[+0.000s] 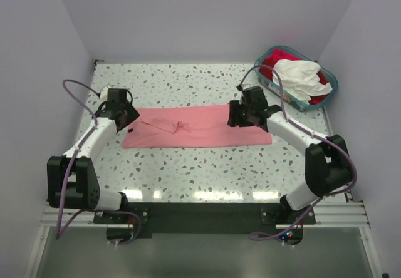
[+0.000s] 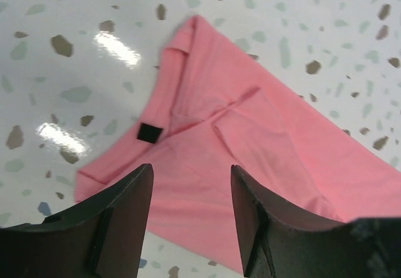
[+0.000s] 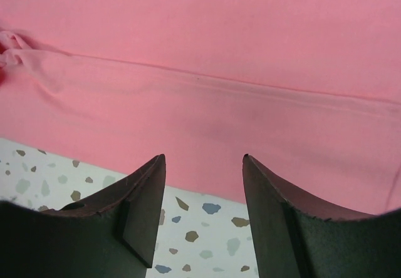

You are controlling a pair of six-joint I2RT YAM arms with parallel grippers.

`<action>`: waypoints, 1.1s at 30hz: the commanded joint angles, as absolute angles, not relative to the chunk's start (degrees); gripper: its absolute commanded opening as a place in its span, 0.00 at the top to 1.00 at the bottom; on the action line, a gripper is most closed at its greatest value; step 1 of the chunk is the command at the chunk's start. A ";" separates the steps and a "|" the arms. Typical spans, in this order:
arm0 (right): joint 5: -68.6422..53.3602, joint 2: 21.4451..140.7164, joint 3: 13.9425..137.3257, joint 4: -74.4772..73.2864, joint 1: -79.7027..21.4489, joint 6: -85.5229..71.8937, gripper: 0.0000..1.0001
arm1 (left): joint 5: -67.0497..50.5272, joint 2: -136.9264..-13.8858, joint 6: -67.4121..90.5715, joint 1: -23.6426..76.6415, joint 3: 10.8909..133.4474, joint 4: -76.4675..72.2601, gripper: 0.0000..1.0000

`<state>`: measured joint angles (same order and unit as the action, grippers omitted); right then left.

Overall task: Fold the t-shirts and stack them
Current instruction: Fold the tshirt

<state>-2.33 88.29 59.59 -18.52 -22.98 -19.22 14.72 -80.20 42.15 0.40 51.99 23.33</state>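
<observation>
**Closing the strip: take each end low, square and two layers deep**

The salmon-pink t-shirt [image 1: 197, 128] lies flat across the middle of the terrazzo table [image 1: 188, 171], already narrowed into a long band that runs from centre-left to centre-right of the overhead frame. The white t-shirt [image 1: 301, 77] and the red t-shirt [image 1: 270, 59] sit heaped in the teal basket [image 1: 302, 107] at the upper right, well apart from the band.

The left gripper [image 2: 191, 168] hovers over the collar end with its jaws apart and nothing between them. The dark neck tag [image 2: 150, 133] shows just above its left finger, and a tucked-in sleeve makes a raised flap at centre frame. The right gripper [image 3: 203, 159] hangs over the opposite end, jaws likewise apart and empty, with the cloth's edge crossing just beyond its fingertips and a stitched seam running parallel above.

The step appears to be the crosswise fold, end onto end.

- Come down on the very edge, so the fingers catch every layer and not only the top one.
- Grip away from the loose sleeve flap, which could drag open.
- Lift only as high as clears the cloth, then carry straight along the band.
- The other end probably needs pinning, since the polished tabletop looks slippery.
</observation>
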 commanded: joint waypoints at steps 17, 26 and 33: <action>-1.13 101.33 58.63 -23.37 -29.97 -12.57 0.44 | 15.55 -100.53 40.35 11.34 56.95 20.30 0.52; -18.97 100.99 55.28 -33.74 -44.10 -13.28 0.44 | 9.76 -118.64 24.53 11.34 75.56 16.53 0.39; -26.62 100.46 62.66 -36.56 -50.63 -10.99 0.44 | 3.17 -122.44 17.67 11.78 89.73 11.96 0.16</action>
